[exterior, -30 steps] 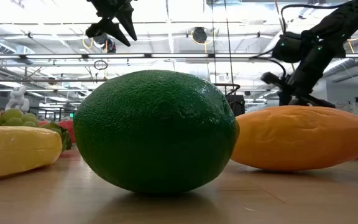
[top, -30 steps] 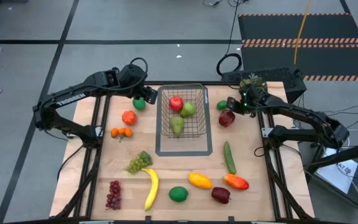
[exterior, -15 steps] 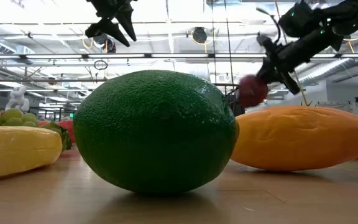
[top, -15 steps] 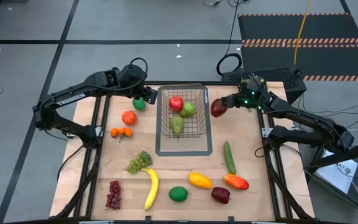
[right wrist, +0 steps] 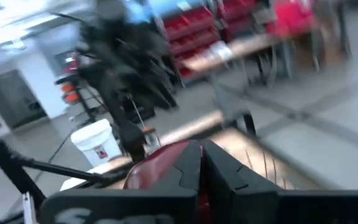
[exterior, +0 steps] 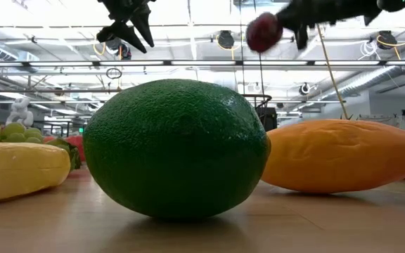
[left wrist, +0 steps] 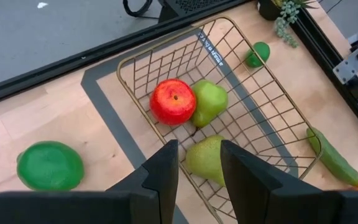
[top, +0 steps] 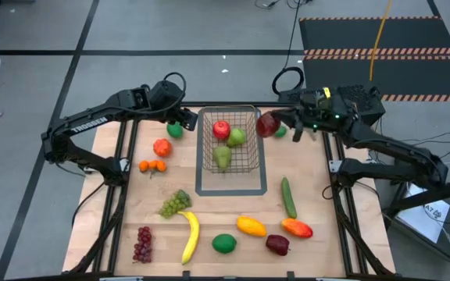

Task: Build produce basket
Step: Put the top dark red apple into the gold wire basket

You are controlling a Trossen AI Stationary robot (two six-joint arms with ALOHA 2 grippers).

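Right gripper (top: 278,123) clamped on dark red apple (top: 268,124), just outside basket (top: 253,155) right rim near table's far edge. Carry over mesh, lower, release gently. Left gripper (top: 186,119) probably empty, part-open.

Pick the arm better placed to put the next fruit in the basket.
Right. Its gripper holds a dark red apple in the air at the basket's right rim; the left gripper hangs empty by the left rim.

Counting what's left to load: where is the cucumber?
High view: the cucumber lies on the table, right of the basket, above the orange-red mango.
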